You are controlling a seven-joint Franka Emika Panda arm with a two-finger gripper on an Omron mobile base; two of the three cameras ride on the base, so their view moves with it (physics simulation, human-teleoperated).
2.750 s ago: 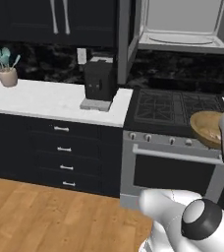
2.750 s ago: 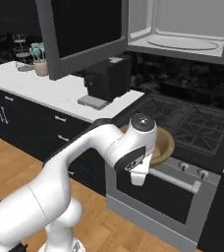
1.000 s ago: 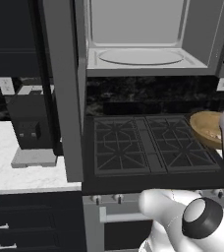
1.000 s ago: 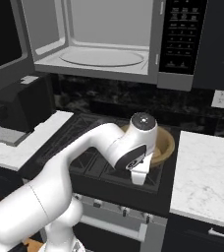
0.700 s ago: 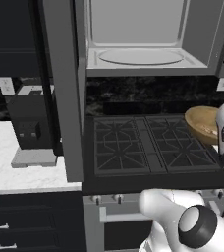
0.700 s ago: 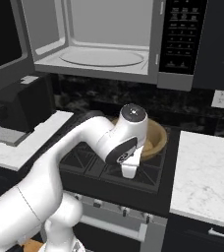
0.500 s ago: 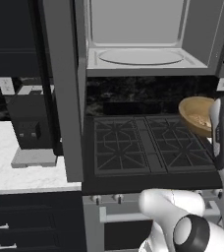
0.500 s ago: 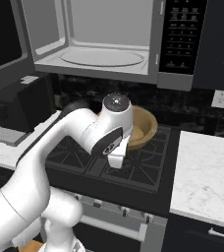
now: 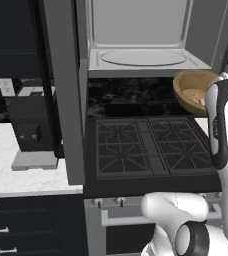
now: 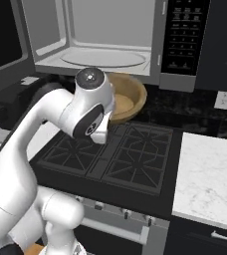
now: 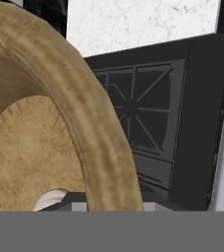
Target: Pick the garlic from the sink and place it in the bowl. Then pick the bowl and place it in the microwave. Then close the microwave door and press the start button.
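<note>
Bowl's up, nearly at the microwave

Lifted higher than half a second ago: bowl (image 10: 127, 97) with garlic (image 9: 192, 94) inside, now just below the microwave (image 10: 105, 59) opening; grip state on the rim can't tell.

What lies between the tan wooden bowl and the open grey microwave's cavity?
Nothing: in the right base view, the bowl hangs just below the microwave opening, bare air between.

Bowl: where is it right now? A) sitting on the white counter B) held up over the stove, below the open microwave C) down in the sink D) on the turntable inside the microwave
B: the bowl is carried in the air above the stove, just under the open microwave, whose turntable is bare.
</note>
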